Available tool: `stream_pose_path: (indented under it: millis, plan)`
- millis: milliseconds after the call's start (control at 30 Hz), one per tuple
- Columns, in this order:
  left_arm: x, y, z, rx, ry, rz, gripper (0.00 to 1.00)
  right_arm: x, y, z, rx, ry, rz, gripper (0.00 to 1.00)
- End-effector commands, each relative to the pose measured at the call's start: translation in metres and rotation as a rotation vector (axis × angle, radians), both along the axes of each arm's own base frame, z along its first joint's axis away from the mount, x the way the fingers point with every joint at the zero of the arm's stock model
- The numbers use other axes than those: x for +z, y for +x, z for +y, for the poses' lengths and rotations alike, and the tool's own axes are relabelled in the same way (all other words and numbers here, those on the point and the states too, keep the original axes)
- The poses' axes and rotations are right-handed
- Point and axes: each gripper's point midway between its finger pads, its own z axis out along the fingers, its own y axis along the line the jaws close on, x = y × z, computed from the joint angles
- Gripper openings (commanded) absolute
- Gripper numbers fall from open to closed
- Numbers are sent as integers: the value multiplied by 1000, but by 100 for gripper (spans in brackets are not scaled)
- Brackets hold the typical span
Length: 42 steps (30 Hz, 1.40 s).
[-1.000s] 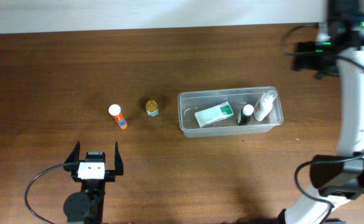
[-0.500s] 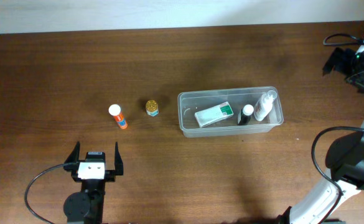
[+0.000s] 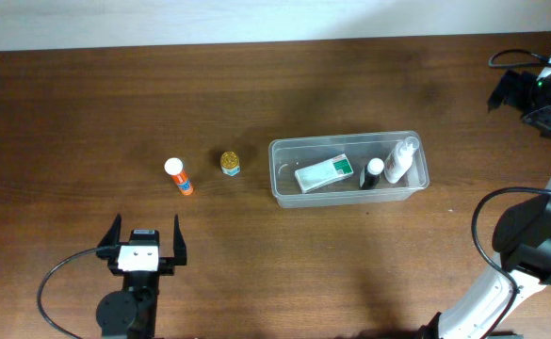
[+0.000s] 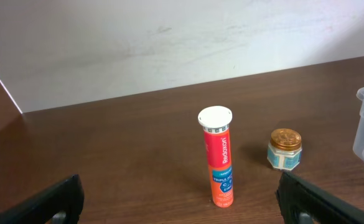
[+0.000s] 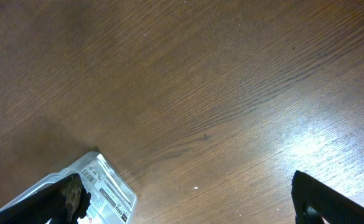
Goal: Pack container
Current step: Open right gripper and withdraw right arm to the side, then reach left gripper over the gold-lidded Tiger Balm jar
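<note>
The clear plastic container (image 3: 416, 185) stands right of the table's middle. It holds a green-and-white box (image 3: 324, 173), a black bottle with a white cap (image 3: 373, 173) and a white bottle (image 3: 399, 160). An orange tube with a white cap (image 3: 178, 176) stands upright to its left (image 4: 218, 155), with a small gold-lidded jar (image 3: 230, 164) beside it (image 4: 285, 149). My left gripper (image 3: 145, 240) is open and empty, just in front of the tube (image 4: 182, 202). My right gripper (image 3: 512, 92) is open and empty at the far right, above bare wood (image 5: 194, 208).
The wooden table ends at a white wall at the back (image 4: 169, 43). A clear plastic corner with a printed label (image 5: 104, 186) shows at the lower left of the right wrist view. The right arm's white links (image 3: 548, 179) run down the right edge.
The right arm has swung to the right, from the back right of the table to the frame's right edge. The left arm and all objects have stayed still.
</note>
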Motion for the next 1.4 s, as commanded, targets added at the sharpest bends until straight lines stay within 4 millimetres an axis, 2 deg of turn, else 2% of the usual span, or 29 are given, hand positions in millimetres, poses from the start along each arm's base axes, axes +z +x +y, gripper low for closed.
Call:
stream_pose_path:
  millis: [0,33,67,100,233,367,467,600,700,733,867,967,1100,1167,1200,1300,1367]
  plan:
    - [12,0,-8,-47,9,-52,99,-3,2,1,-10,16,-2,98]
    - [31,-1,-23,-138,12,-129,99,-3,2,1,-10,16,-2,98]
    - [39,-3,-30,-178,15,-164,99,-3,2,1,-10,16,-2,98]
    - [57,-7,-39,-231,24,-236,99,-3,2,1,-10,16,-2,98]
    - [103,-16,-43,-254,41,-343,99,-3,2,1,-10,16,-2,98]
    - [139,-9,-51,-304,28,-233,100,-3,2,1,-10,16,-2,98]
    - [165,-1,-88,-542,107,-130,99,-3,2,1,-10,16,-2,98]
    - [209,0,-127,-834,125,-161,99,-3,2,1,-10,16,-2,98]
    - [229,20,-132,-881,72,-120,99,-3,2,1,-10,16,-2,98]
    - [235,36,-129,-851,17,-64,99,-3,2,1,-10,16,-2,98]
    - [233,79,-136,-784,-55,194,99,-3,2,1,-10,16,-2,98]
    - [221,99,-158,-788,-47,359,99,-3,2,1,-10,16,-2,98]
    - [195,122,-175,-810,-81,447,99,-3,2,1,-10,16,-2,98]
    - [179,139,-165,-674,-104,504,99,-3,2,1,-10,16,-2,98]
    - [164,153,-146,-469,-132,557,99,-3,2,1,-10,16,-2,98]
    - [146,159,-125,-203,-68,601,99,-3,2,1,-10,16,-2,98]
    - [141,158,-123,-125,-15,605,99,-3,2,1,-10,16,-2,98]
